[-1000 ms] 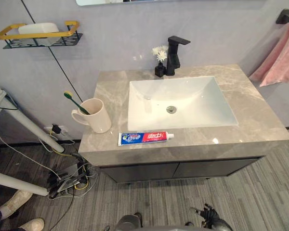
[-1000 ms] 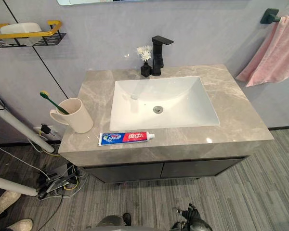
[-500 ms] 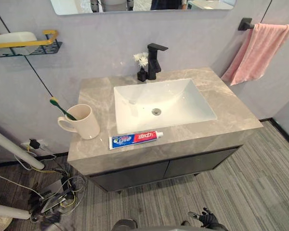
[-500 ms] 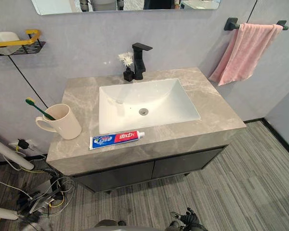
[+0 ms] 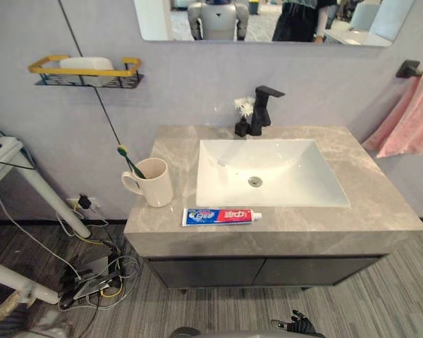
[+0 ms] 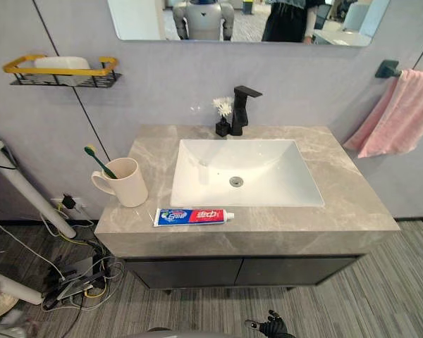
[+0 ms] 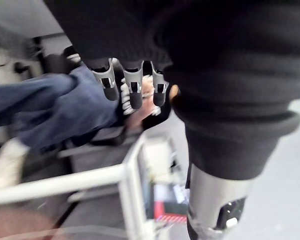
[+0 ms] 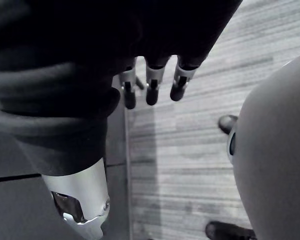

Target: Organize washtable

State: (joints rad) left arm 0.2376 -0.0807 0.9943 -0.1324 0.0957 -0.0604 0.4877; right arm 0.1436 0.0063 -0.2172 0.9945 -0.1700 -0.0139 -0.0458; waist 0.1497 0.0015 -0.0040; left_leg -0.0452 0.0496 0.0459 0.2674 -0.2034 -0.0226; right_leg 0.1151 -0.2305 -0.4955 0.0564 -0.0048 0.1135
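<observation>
Washtable (image 5: 381, 204), toothpaste (image 5: 221, 216), cup (image 5: 157, 184) same spots; left hand (image 7: 135, 92), right hand (image 8: 151, 85) fingers slack, apart.

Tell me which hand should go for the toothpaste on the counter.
Probably the left hand: toothpaste and mug lie on the counter's left half, while the right hand hangs low toward the right.

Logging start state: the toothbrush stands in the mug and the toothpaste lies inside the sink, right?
No. The toothpaste lies on the counter in front of the sink, not inside it, as the left eye view shows. The toothbrush does stand in the mug.
</observation>
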